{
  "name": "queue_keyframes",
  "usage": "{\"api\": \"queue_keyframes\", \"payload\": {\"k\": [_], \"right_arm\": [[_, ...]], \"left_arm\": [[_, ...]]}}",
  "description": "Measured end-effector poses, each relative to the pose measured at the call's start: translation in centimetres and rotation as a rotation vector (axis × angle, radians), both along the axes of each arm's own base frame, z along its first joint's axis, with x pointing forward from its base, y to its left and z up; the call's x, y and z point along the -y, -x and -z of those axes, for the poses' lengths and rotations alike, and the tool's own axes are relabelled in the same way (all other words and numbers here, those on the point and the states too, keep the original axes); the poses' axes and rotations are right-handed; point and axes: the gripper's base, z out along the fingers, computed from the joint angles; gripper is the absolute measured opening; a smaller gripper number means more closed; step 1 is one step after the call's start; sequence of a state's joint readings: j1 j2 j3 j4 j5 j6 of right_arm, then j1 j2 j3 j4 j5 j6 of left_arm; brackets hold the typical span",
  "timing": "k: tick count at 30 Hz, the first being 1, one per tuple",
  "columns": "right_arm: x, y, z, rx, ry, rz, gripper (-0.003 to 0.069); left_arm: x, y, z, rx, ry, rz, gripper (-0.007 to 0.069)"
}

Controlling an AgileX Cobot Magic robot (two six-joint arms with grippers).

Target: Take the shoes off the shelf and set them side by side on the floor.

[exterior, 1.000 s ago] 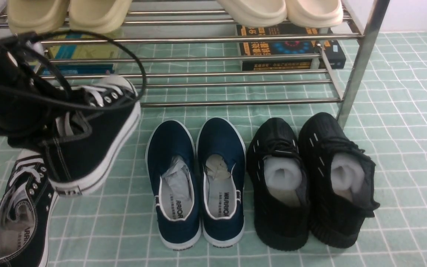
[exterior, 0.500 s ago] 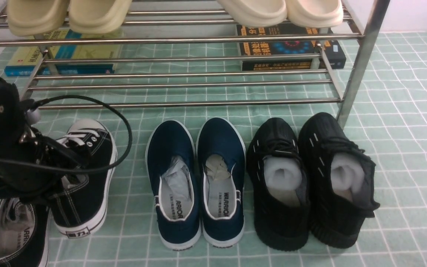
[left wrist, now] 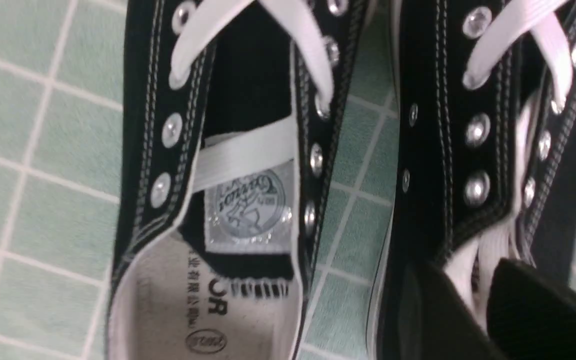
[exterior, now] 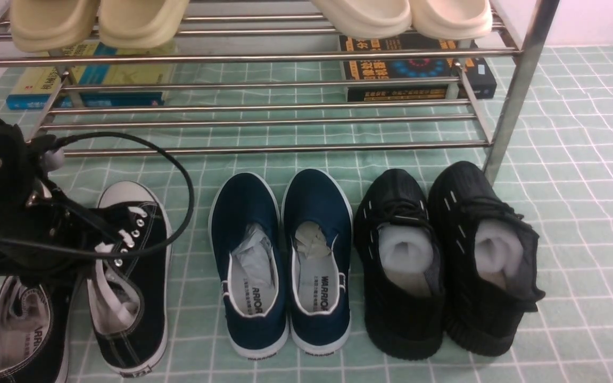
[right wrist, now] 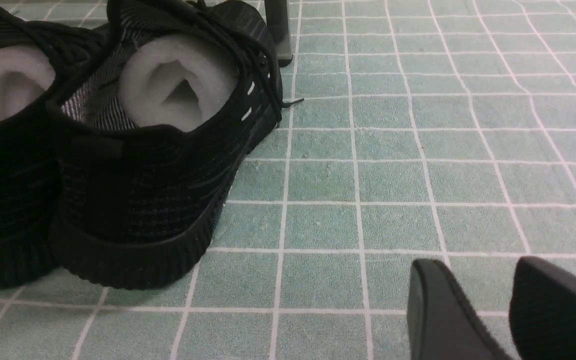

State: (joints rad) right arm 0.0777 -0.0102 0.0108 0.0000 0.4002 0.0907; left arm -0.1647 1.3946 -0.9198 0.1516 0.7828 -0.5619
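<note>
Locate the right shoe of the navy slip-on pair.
Front view: the right navy slip-on is on the floor, between its mate and the all-black knit sneakers.

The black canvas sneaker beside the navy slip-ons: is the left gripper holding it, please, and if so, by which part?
The sneaker appears not to be held: the left gripper's fingertips stand apart at its opening, white material showing between them.

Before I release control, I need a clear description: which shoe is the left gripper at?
Below the chrome rack, find the row of shoes on the green floor. At its left end stand two white-laced black canvas sneakers; it's the one nearer the navy slip-ons, its white toe cap showing.
</note>
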Motion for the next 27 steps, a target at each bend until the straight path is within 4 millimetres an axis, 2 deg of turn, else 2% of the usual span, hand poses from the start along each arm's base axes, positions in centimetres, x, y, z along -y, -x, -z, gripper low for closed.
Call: {"api": "queue_keyframes", "payload": {"k": [3,4,6,8,9,12,13,14,15,16,18,20,21,22,23,25,27], "right_arm": [[0.0,0.0,0.0,0.0,0.0,0.0,0.0239],[0.0,0.0,0.0,0.0,0.0,0.0,0.0239],[0.0,0.0,0.0,0.0,0.0,0.0,0.0239],[0.0,0.0,0.0,0.0,0.0,0.0,0.0239],[0.0,0.0,0.0,0.0,0.0,0.0,0.0239],[0.0,0.0,0.0,0.0,0.0,0.0,0.0239],[0.0,0.0,0.0,0.0,0.0,0.0,0.0239],[0.0,0.0,0.0,0.0,0.0,0.0,0.0239],[0.0,0.0,0.0,0.0,0.0,0.0,0.0239],[0.0,0.0,0.0,0.0,0.0,0.0,0.0239],[0.0,0.0,0.0,0.0,0.0,0.0,0.0239],[0.0,0.0,0.0,0.0,0.0,0.0,0.0239],[0.0,0.0,0.0,0.0,0.0,0.0,0.0239],[0.0,0.0,0.0,0.0,0.0,0.0,0.0239],[0.0,0.0,0.0,0.0,0.0,0.0,0.0239],[0.0,0.0,0.0,0.0,0.0,0.0,0.0239],[0.0,0.0,0.0,0.0,0.0,0.0,0.0239]], "left_arm": [[-0.2,1.2,-1.7,0.039,-0.016,0.043,0.0232],[-0.5,2.6,-3.5,0.085,-0.025,0.067,0.0229],[-0.9,4.6,-5.5,0.128,-0.042,0.1,0.0209],[-1.4,7.6,-7.6,0.171,-0.062,0.128,0.0166],[-1.4,7.6,-7.6,0.171,-0.062,0.128,0.0166],[-2.3,12.6,-10.2,0.252,-0.09,0.167,0.007],[-2.5,13.5,-10.6,0.27,-0.093,0.171,0.0047],[-2.9,16.0,-11.6,0.349,-0.097,0.18,0.0017],[-3.0,16.3,-11.7,0.36,-0.097,0.183,0.0014],[-3.2,17.6,-12.0,0.406,-0.095,0.183,0.0005],[-3.7,22.0,-12.2,0.589,-0.053,0.17,0.0001],[-3.8,23.9,-11.7,0.717,-0.005,0.152,0.0001],[-3.8,24.1,-11.6,0.724,-0.001,0.151,0.0001],[-3.9,25.9,-10.9,0.854,0.035,0.149,0.0001],[-3.9,26.2,-10.7,0.875,0.044,0.15,0.0001],[-4.0,27.4,-9.0,0.948,0.074,0.152,0.0001],[-3.8,27.5,-7.5,0.942,0.098,0.153,0.0001]]}}
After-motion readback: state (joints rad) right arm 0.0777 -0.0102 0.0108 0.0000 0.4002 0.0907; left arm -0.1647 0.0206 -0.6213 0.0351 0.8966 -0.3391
